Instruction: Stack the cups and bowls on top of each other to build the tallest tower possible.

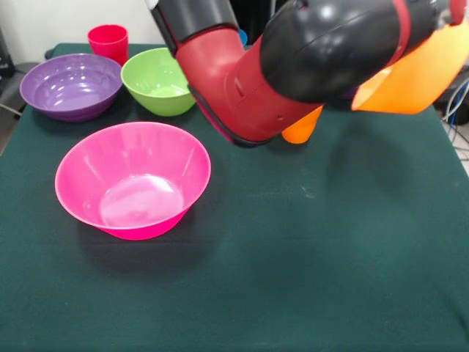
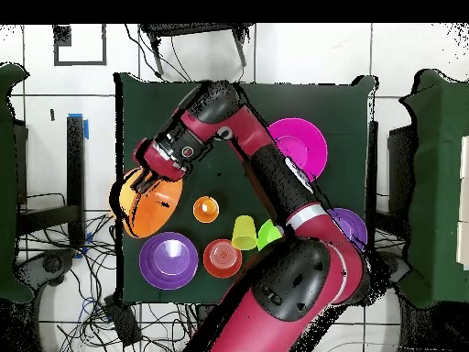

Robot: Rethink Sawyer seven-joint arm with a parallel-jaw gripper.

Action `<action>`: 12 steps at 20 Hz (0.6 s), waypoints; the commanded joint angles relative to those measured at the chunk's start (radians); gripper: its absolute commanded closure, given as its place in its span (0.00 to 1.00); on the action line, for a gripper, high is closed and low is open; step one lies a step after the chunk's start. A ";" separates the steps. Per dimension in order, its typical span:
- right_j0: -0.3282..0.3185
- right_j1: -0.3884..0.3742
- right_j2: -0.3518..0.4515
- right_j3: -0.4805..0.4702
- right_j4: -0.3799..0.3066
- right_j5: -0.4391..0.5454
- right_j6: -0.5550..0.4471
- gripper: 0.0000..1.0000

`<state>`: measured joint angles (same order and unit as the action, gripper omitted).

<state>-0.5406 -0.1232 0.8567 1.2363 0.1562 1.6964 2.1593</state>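
Orange plastic hangs from my pincer (image 2: 147, 179): I pinch the large orange bowl (image 2: 147, 206) by its rim, tilted, over the table's (image 2: 229, 119) edge. At three o'clock of it overhead sits the orange cup (image 2: 206, 209).

Bare table (image 1: 308, 279) beside pink bowl (image 1: 133, 180)

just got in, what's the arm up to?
The Sawyer arm is reaching across the table with the large orange bowl at its gripper, apparently lifted clear of the table. Nothing is stacked yet: the pink bowl, green bowl, purple bowl and red cup sit separately.
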 commanded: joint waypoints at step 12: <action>-0.017 -0.221 0.102 0.161 -0.111 -0.348 -0.083 1.00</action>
<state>-0.6037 -0.2043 0.8942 1.3316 0.0867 1.5085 2.1593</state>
